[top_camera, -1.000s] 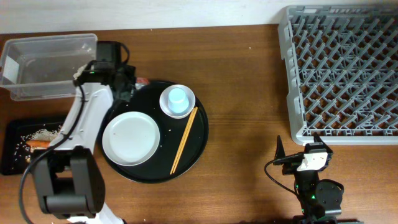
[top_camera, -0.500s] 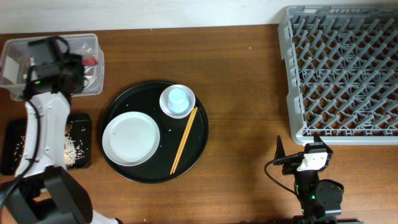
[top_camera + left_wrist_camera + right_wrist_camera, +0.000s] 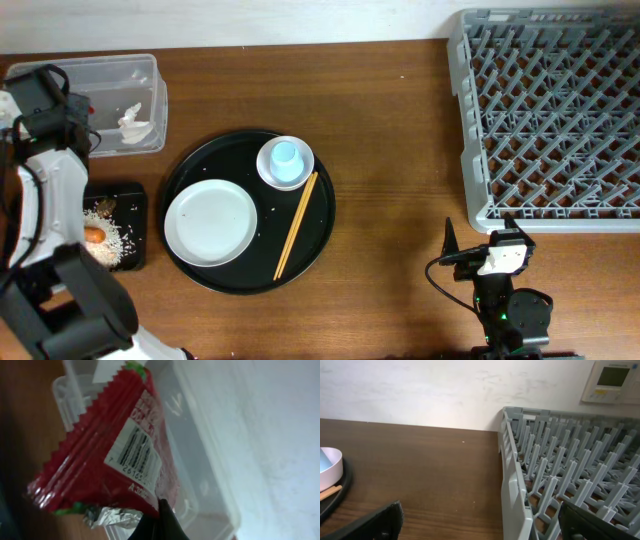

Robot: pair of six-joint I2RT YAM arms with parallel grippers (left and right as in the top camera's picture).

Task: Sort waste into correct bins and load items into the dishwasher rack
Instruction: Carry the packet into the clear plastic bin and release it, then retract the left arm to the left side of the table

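My left gripper (image 3: pixel 75 105) is over the left end of the clear tub (image 3: pixel 140 68), shut on the red sachet wrapper (image 3: pixel 90 102). The wrapper fills the left wrist view (image 3: pixel 105 455), pinched at its lower edge by a dark finger (image 3: pixel 161 512), with the tub (image 3: pixel 200 460) behind it. A crumpled white tissue (image 3: pixel 133 120) lies in the tub. The shallow black tray (image 3: pixel 135 195) holds rice scraps (image 3: pixel 110 245) and the orange carrot (image 3: pixel 93 235). I cannot make out the brown lump. My right gripper (image 3: pixel 490 262) is open and empty, well above the table in front of the grey rack (image 3: pixel 550 115), (image 3: pixel 512 485).
A large round black tray (image 3: pixel 320 240) holds the white plate (image 3: pixel 210 222), the small white dish (image 3: pixel 268 172) with the pale-blue cup (image 3: pixel 285 157) in it, and wooden chopsticks (image 3: pixel 297 225). The dish's rim shows at the left edge of the right wrist view (image 3: pixel 330 467).
My left arm swung from the round tray's upper left edge to the tub, then further left, carrying the red wrapper. The black tray is still partly covered. The right arm has not moved.
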